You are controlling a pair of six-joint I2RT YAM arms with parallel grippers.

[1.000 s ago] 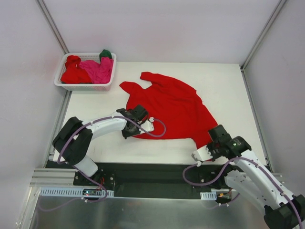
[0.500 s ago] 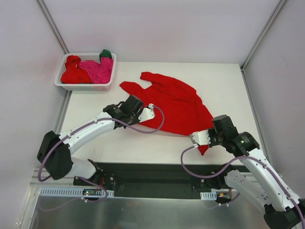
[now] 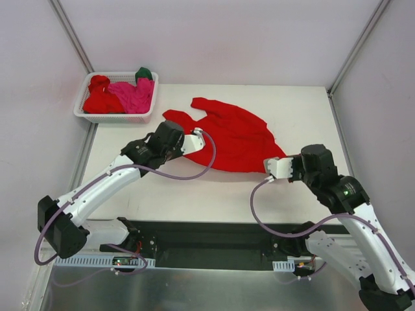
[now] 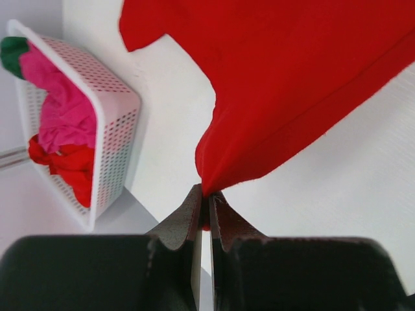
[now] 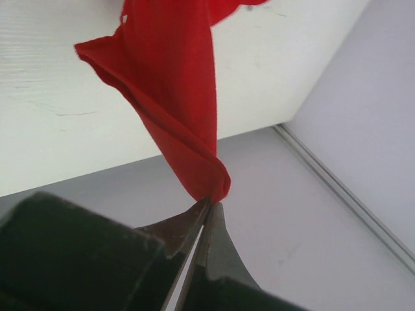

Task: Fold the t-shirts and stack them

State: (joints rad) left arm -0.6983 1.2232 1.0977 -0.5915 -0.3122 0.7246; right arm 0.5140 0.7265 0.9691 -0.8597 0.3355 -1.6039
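Note:
One bright red t-shirt lies spread on the white table, its near edge lifted at both ends. My left gripper is shut on the shirt's left corner; in the left wrist view the cloth rises from the closed tips of the left gripper. On the other side my right gripper is shut on the right corner. A twisted fold of red cloth hangs from the right gripper above the table edge. More t-shirts sit bunched in the basket: red, magenta-pink, dark green.
The white lattice basket stands at the far left corner of the table and shows in the left wrist view as the basket. Metal frame posts and pale walls close in both sides. Both arms' purple cables loop over the near table.
Both grippers have moved away from the near edge towards the back, carrying the shirt's near hem with them. The shirt now covers less of the table's front.

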